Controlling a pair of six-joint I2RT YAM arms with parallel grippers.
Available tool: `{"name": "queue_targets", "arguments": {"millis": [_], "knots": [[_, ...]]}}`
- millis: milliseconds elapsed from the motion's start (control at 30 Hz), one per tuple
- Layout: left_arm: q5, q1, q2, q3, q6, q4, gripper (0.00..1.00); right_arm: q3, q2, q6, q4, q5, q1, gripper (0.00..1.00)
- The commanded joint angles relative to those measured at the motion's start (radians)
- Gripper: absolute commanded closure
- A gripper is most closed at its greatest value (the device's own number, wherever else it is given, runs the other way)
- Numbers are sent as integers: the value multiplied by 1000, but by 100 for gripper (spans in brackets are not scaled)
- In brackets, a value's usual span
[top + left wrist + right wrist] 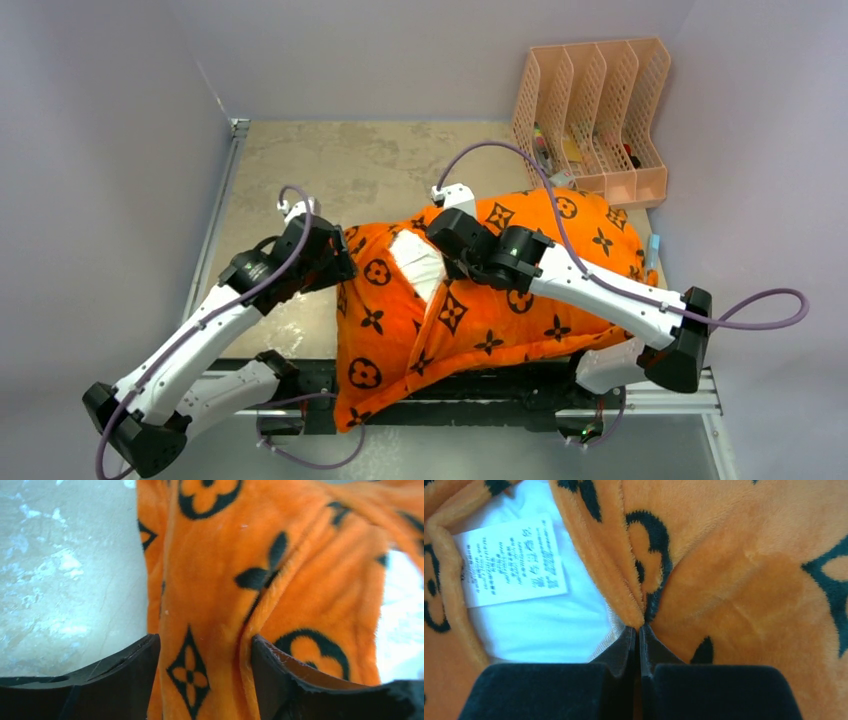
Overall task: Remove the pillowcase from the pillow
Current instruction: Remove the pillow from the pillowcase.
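1. A mottled grey table [380, 160] sits between pale walls, with a peach file rack [600, 110] in the far right corner.
2. The pillowcase [500, 320] lies across the table's near middle and hangs over the near edge. The pillow [418, 262] is inside it, its white showing only through a gap where a printed label [511, 562] lies.
3. The right gripper [640, 630] is clamped tight on the orange hem beside that gap, probably to drag the cover off the stuffing.
4. The left gripper [205, 647] sits at the cover's left edge. Its jaws are apart and straddle a fabric ridge without pinching it, probably ready for a second grip.
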Motion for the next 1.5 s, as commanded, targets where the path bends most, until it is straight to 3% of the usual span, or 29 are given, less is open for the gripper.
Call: {"name": "queue_targets", "arguments": {"millis": [0,200,400,533,600,667,733,767,933,1033,1133,1233,1300,1400,1467], "knots": [[89,12,-70,123,35,68,31,-101,-44,90,90,-104,-6,100],[317,12,-28,143,-66,294,30,-231,-129,134,286,-160,-6,100],[364,1,89,109,-59,326,29,-234,-119,111,271,-178,-6,100],[319,-33,136,113,-51,331,29,-228,-113,99,241,-180,-6,100],[251,-40,189,135,-19,236,39,-215,-121,106,224,-165,-5,100],[98,-51,231,161,11,87,62,-203,-150,117,208,-124,-6,100],[-86,-53,247,165,17,-62,95,-210,-204,106,215,-75,-5,100],[-167,-52,242,157,4,-117,100,-220,-233,94,226,-42,-5,100],[-289,-48,153,108,-28,-193,100,-252,-307,65,165,111,-68,100],[-380,-26,118,108,-78,-300,100,-229,-263,84,0,163,-159,100],[-418,81,56,68,-54,-383,100,-223,-212,185,-206,279,-191,100],[-302,93,43,46,-48,-350,100,-245,-240,107,-116,174,-203,100],[-191,91,63,64,-30,-319,100,-245,-265,-8,2,-18,-203,100],[-43,90,30,29,21,-158,100,-224,-295,-24,125,-198,-203,100],[32,91,11,12,23,-85,100,-215,-310,-41,218,-324,-203,94]]}}
